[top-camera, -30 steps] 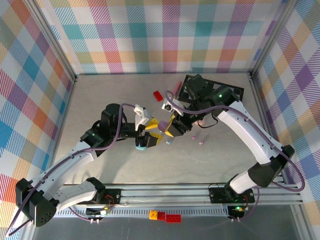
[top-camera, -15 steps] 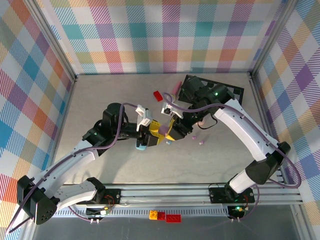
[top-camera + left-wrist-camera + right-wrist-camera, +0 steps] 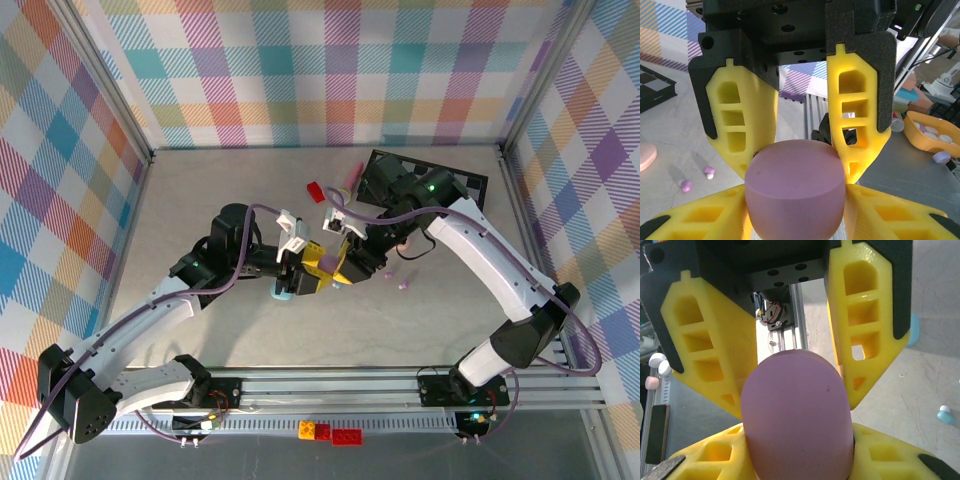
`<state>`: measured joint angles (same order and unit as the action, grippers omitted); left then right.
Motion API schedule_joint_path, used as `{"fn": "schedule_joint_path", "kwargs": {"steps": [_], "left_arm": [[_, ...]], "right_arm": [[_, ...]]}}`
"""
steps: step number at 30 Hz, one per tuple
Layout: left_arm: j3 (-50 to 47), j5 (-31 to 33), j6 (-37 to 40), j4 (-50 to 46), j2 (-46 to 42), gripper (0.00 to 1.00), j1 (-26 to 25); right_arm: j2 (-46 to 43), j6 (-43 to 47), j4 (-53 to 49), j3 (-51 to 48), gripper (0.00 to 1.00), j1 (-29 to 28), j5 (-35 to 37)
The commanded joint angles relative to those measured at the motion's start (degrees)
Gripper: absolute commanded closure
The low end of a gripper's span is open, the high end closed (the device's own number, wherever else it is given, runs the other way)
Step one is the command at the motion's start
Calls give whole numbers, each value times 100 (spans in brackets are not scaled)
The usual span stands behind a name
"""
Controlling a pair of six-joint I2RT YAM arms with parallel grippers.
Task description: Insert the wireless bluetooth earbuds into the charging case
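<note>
I am gripping the rounded purple plastic charging case (image 3: 795,192) with both claws at once, above the middle of the grey desk (image 3: 200,210).

- My left claw (image 3: 308,276) is pinching one end of the case at a narrow setting.
- My right claw (image 3: 347,258) is clamping the opposite end, also narrow. The two claws are facing each other almost tip to tip.
- The case is sitting between the claws and clear of the desk. From either wrist view I cannot tell whether its lid is open or where the seam runs.

Two tiny purple plastic earbuds (image 3: 686,185) are lying loose on the desk, just beside each other, near the claws but apart from the case. A tiny teal plastic earbud (image 3: 943,415) is lying on the desk as well. None is in a claw.

Step in hand, as I judge it: I am preparing the case, with no earbud picked up yet. The two-claw hold suggests either a handover or an attempt to open the lid.

The next move is likely calling for one claw to hold the case body steady while the other works the lid open. That claw would then release the case to fetch an earbud. The smooth, rounded shell may slip or twist if the pull is uneven.
</note>
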<state>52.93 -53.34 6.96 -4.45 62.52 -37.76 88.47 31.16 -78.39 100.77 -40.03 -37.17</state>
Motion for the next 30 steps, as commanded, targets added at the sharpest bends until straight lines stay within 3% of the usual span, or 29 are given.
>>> {"fn": "schedule_joint_path", "kwargs": {"steps": [1, 6, 9, 11, 16, 21, 30], "left_arm": [[259, -347, 159, 26, 19, 51, -109], [262, -387, 259, -77, 14, 55, -135], [256, -429, 353, -157, 11, 66, -144], [230, -434, 410, -179, -2, 71, -144], [72, -336, 507, -57, -90, 72, -144], [-145, -299, 533, 84, -183, 72, -144], [-309, -238, 653, 83, -302, 72, -144]], "right_arm": [[56, 185, 32, 173, 78, 13, -168], [13, 171, 78, 171, 78, 18, -168], [4, 180, 54, 167, 77, 13, -168], [-14, 185, 69, 155, 70, 17, -144], [-112, 98, 202, 47, 48, 41, -24], [-207, -4, 316, -92, 34, 140, -3], [-301, -160, 496, -128, 29, 327, 51]]}}
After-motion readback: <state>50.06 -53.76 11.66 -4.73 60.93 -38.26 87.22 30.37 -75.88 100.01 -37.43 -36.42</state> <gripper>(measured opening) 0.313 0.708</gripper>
